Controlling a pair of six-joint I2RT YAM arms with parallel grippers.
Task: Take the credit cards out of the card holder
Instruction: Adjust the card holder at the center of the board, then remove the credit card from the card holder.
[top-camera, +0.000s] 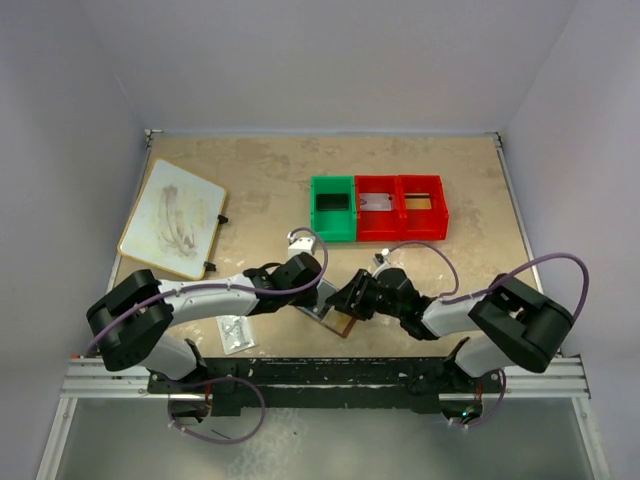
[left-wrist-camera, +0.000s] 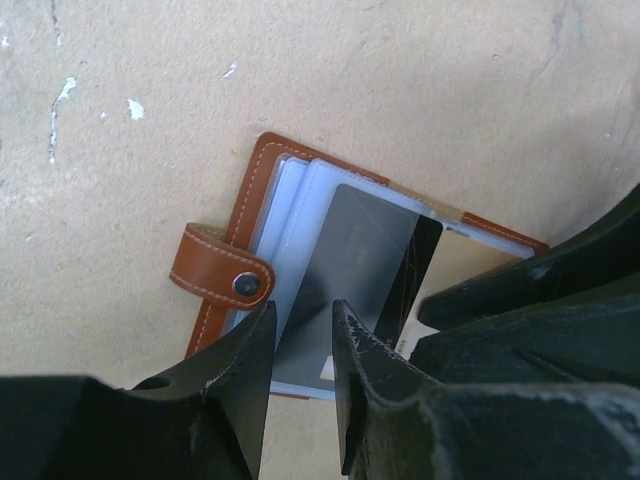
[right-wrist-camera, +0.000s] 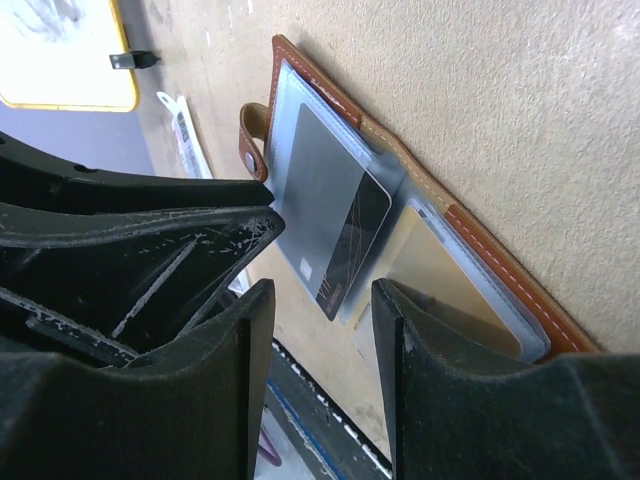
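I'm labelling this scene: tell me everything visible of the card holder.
The card holder is a brown leather wallet with pale stitching, lying open and flat on the table. A snap tab sticks out from one side. Inside are bluish translucent sleeves; a dark grey card pokes out of one, a tan card sits in another. The left fingers and right fingers hang just over it; contact is unclear.

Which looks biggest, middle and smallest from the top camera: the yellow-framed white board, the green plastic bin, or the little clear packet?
Largest to smallest:
1. yellow-framed white board
2. green plastic bin
3. little clear packet
The gaps are plain, with no ties.
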